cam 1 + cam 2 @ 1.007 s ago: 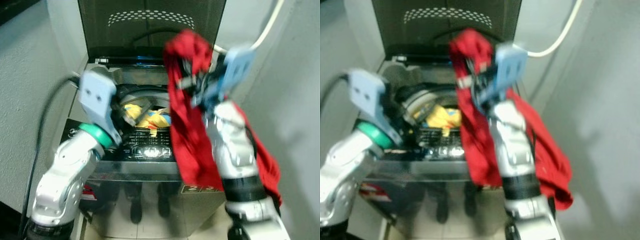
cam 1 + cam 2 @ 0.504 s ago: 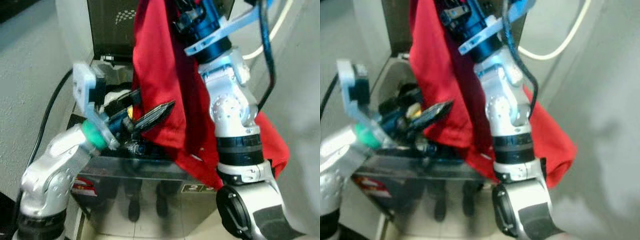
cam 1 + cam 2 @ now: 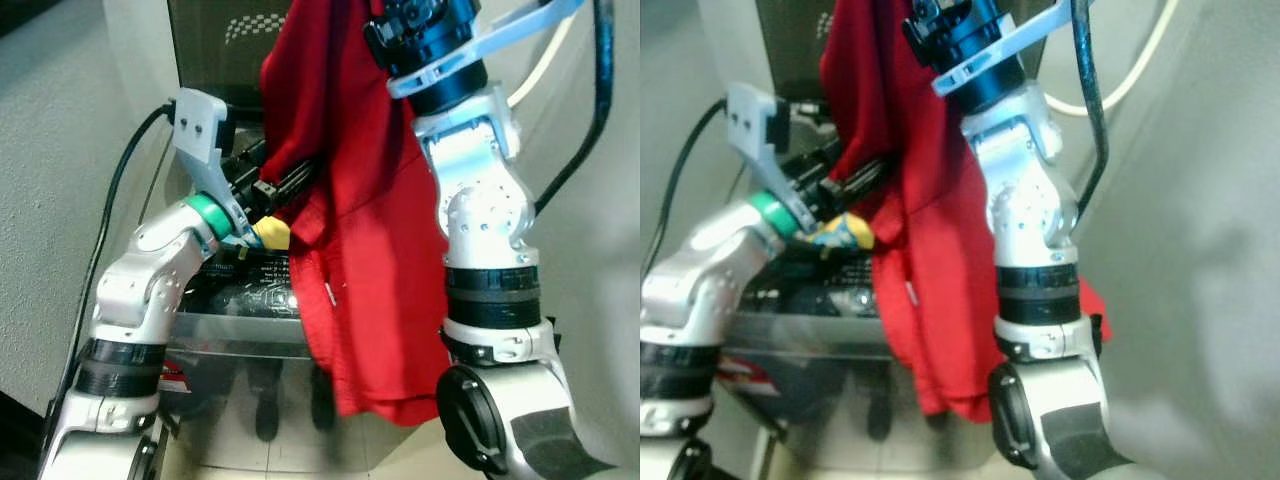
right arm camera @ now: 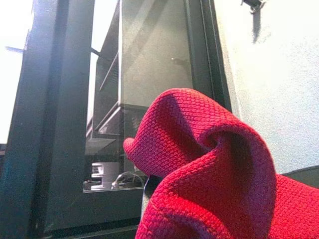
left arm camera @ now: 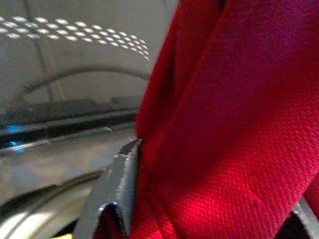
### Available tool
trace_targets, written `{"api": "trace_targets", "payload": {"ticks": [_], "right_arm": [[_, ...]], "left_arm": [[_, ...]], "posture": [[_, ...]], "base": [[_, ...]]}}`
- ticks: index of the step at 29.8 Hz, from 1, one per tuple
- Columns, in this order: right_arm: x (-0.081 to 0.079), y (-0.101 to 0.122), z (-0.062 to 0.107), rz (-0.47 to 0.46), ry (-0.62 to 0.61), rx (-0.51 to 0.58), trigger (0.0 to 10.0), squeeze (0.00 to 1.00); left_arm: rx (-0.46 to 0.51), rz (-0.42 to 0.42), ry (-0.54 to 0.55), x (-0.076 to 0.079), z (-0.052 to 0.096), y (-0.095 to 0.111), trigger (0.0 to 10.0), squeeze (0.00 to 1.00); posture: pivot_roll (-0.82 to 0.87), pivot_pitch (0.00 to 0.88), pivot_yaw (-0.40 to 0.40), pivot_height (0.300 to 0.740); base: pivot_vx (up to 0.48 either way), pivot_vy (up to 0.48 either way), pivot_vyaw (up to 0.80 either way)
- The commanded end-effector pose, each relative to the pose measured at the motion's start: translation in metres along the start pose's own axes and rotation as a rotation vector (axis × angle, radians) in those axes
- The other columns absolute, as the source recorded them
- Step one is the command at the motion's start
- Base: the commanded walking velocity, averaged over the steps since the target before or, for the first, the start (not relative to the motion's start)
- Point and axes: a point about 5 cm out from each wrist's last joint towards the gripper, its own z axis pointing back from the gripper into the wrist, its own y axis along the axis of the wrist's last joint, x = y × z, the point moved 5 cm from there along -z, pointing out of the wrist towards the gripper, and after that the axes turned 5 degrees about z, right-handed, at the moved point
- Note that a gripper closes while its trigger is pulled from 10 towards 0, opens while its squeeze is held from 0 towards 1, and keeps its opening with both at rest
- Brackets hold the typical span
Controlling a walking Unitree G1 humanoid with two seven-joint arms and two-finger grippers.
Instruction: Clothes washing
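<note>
Right gripper (image 3: 400, 15) is pinching the red knit garment (image 3: 355, 230) up high over the open top-load washer (image 3: 240, 300), left gripper (image 3: 295, 180) spread around a fold, so the dangling hem could easily miss the drum.

A red garment (image 3: 365, 210) hangs in a long fold from the raised right arm (image 3: 480, 200), whose wrist is at the top of the picture; the right gripper itself is hidden there. The cloth's lower hem falls past the front of the washer (image 3: 250, 330). The left gripper (image 3: 290, 182) reaches into the garment's left edge, its black jaws against the cloth. Something yellow (image 3: 272, 233) shows just below them, over the washer's opening. The lid (image 3: 225, 45) stands upright behind.
</note>
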Motion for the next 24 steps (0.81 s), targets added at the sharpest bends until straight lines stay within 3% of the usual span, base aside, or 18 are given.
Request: {"api": "trace_targets", "payload": {"ticks": [1, 9, 11, 13, 15, 16, 18, 20, 21, 22, 23, 24], "right_arm": [[-0.004, 0.013, 0.001, 0.016, 0.021, 0.037, 10.0, 0.00], [0.002, 0.007, 0.015, 0.023, -0.013, -0.014, 10.0, 0.00], [0.003, 0.001, 0.020, 0.021, -0.019, -0.041, 10.0, 0.00], [0.007, -0.022, 0.033, 0.040, -0.036, -0.143, 10.0, 0.00], [0.020, -0.068, 0.054, 0.148, -0.109, -0.326, 10.0, 0.00], [0.020, -0.068, 0.054, 0.148, -0.109, -0.326, 10.0, 0.00], [0.023, -0.116, 0.076, 0.282, -0.128, -0.515, 10.0, 0.00], [0.015, -0.150, 0.088, 0.363, -0.105, -0.629, 10.0, 0.00], [0.015, -0.150, 0.088, 0.363, -0.105, -0.629, 10.0, 0.00], [0.011, -0.165, 0.091, 0.401, -0.105, -0.676, 10.0, 0.00], [0.006, -0.177, 0.092, 0.413, -0.102, -0.704, 10.0, 0.00], [0.006, -0.177, 0.092, 0.413, -0.102, -0.704, 10.0, 0.00]], "left_arm": [[0.010, -0.023, 0.034, -0.009, -0.001, 0.003, 0.0, 0.00], [0.070, -0.088, 0.081, -0.022, -0.006, 0.017, 0.0, 0.00], [0.087, -0.118, 0.136, -0.031, -0.005, 0.022, 0.0, 0.00], [0.128, -0.221, 0.325, -0.064, -0.001, 0.037, 0.0, 0.00], [0.169, -0.320, 0.556, -0.104, 0.017, 0.060, 0.0, 0.00], [0.169, -0.320, 0.556, -0.104, 0.017, 0.060, 0.0, 0.00], [0.178, -0.385, 0.655, -0.124, 0.030, 0.073, 0.0, 0.00], [0.100, -0.393, 0.575, -0.122, 0.027, 0.061, 0.0, 0.00], [0.100, -0.393, 0.575, -0.122, 0.027, 0.061, 0.0, 0.00], [0.025, -0.390, 0.470, -0.110, 0.021, 0.043, 10.0, 0.00], [-0.023, -0.377, 0.380, -0.099, 0.018, 0.028, 10.0, 0.00], [-0.023, -0.377, 0.380, -0.099, 0.018, 0.028, 10.0, 0.00]], "posture": [[0.06, 0.075, 0.025, 0.740], [0.06, 0.078, 0.035, 0.740], [0.06, 0.079, 0.033, 0.740], [0.05, 0.080, 0.034, 0.740], [0.05, 0.081, 0.033, 0.740], [0.05, 0.081, 0.033, 0.740], [0.05, 0.085, 0.032, 0.740], [0.06, 0.087, 0.028, 0.740], [0.06, 0.087, 0.028, 0.740], [0.06, 0.092, 0.021, 0.740], [0.06, 0.092, 0.021, 0.740], [0.06, 0.092, 0.021, 0.740]], "base": [[0.000, 0.000, 0.00], [0.000, 0.000, 0.00], [0.000, 0.000, 0.00], [0.000, 0.000, 0.00], [0.000, 0.000, 0.00], [0.000, 0.000, 0.00], [0.000, 0.000, 0.00], [0.000, 0.000, 0.00], [0.000, 0.000, 0.00], [0.000, 0.000, 0.00], [0.000, 0.000, 0.00], [0.000, 0.000, 0.00]]}}
